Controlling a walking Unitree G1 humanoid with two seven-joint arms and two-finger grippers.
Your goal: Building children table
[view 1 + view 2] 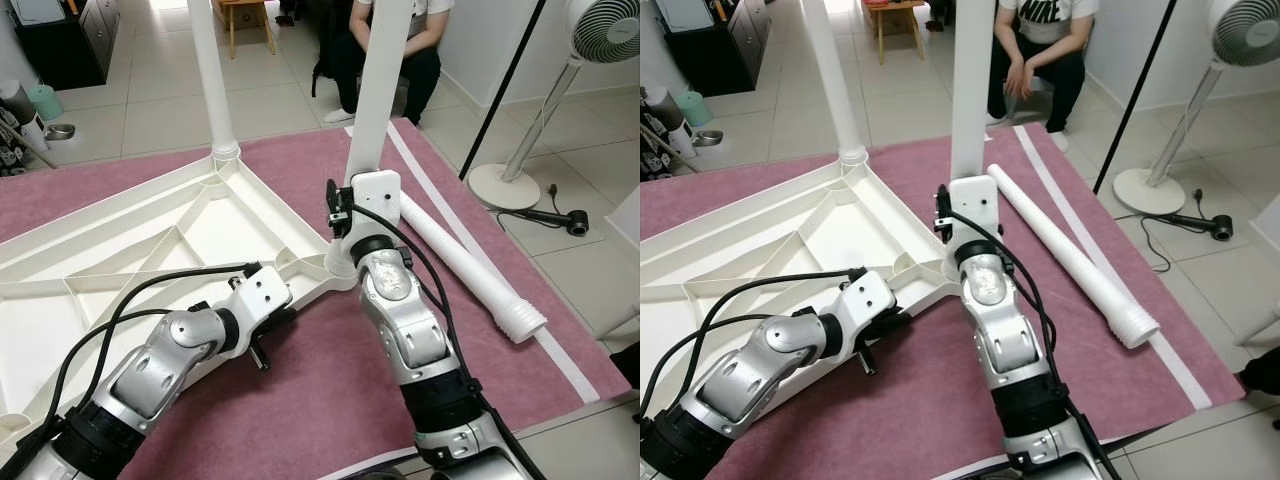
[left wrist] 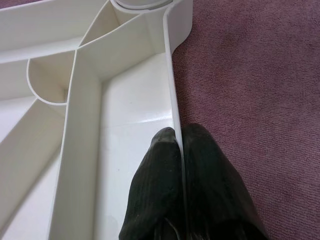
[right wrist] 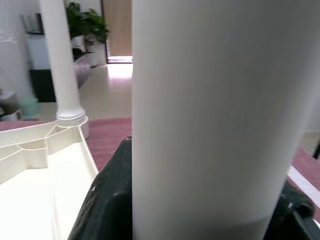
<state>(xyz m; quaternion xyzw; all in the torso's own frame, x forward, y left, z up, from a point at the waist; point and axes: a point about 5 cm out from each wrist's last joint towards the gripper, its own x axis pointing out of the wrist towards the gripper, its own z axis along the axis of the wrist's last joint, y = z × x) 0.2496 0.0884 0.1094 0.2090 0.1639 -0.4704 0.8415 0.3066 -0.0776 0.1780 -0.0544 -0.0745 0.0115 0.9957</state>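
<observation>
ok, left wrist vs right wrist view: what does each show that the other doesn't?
Left wrist view: the left tool pinching the outer rim wall of the upturned tabletop, one black finger inside and one outside, with the inner ribs close up.

Right wrist view: the right tool around the upright leg, a second standing leg in its corner socket, and the hallway with a plant beyond.

Both: the white tabletop underside and the purple rug.
</observation>
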